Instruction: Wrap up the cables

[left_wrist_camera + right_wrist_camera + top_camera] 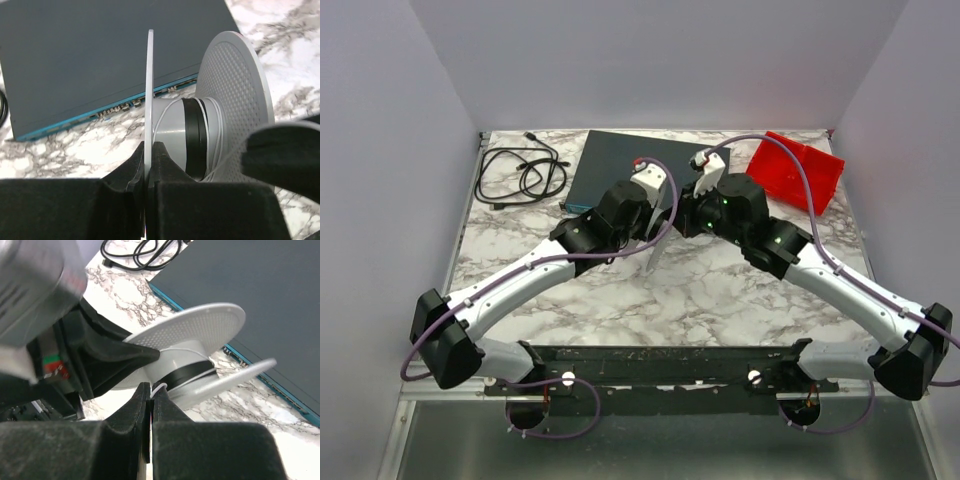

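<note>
The left fingers clamp the thin rim of the grey plastic spool; the right fingers pinch the thin white wire. Only the top view shows the red plastic bin.

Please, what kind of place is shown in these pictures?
Probably a robot test booth, not a home: plain walls enclose a marble-patterned table, and the left arm and right arm are bolted to a black rail at its near edge.

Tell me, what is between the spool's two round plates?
A grey hub joins the near plate and the far plate, with a black band and thin white wire around it. The left wrist view shows it.
</note>
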Robot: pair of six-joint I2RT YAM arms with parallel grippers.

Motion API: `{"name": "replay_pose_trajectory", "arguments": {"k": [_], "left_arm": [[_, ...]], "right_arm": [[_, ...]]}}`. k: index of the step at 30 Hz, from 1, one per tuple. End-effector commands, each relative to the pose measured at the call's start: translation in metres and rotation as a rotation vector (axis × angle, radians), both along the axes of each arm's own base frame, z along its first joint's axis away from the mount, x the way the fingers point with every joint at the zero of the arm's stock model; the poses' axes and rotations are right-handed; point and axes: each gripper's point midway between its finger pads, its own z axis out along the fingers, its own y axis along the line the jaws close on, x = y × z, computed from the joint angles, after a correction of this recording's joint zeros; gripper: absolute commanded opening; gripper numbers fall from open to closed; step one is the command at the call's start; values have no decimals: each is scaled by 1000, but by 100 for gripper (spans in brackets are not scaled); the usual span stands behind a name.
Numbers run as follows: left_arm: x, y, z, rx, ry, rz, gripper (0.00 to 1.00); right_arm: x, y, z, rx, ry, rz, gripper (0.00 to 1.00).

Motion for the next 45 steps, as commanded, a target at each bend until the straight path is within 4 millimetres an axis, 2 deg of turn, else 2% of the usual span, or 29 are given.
{"name": "replay_pose_trajectory", "arguments": {"k": [1,5,11,16,21,25,31,37,39,45], "left_arm": [[-15,-23,42,-41,-160,-254,0],[-23,-27,47,-13,-251,-370,0],[-9,-9,47,94,-407,-324,0],[-2,-4,45,205,-541,-295,0],[5,-1,29,345,-633,-242,0],[1,-4,19,451,-710,-215,0],[-10,-21,-6,608,-761,-220,0],[-21,-37,-33,747,-776,-139,0],[-28,-41,-46,770,-758,-143,0],[-48,-50,-90,778,-617,-225,9]], "right_arm": [[2,-6,-8,-68,18,42,1],[5,-8,-17,-80,38,45,1],[5,-13,-44,-81,105,31,1],[4,-13,-83,-52,183,11,1],[9,-13,-124,-18,265,-33,1],[5,-13,-155,-4,339,-54,1],[1,-11,-185,42,390,-73,1],[-9,-18,-219,70,446,-111,1],[-13,-20,-229,79,460,-118,1],[-17,-22,-250,89,488,-129,1]]}}
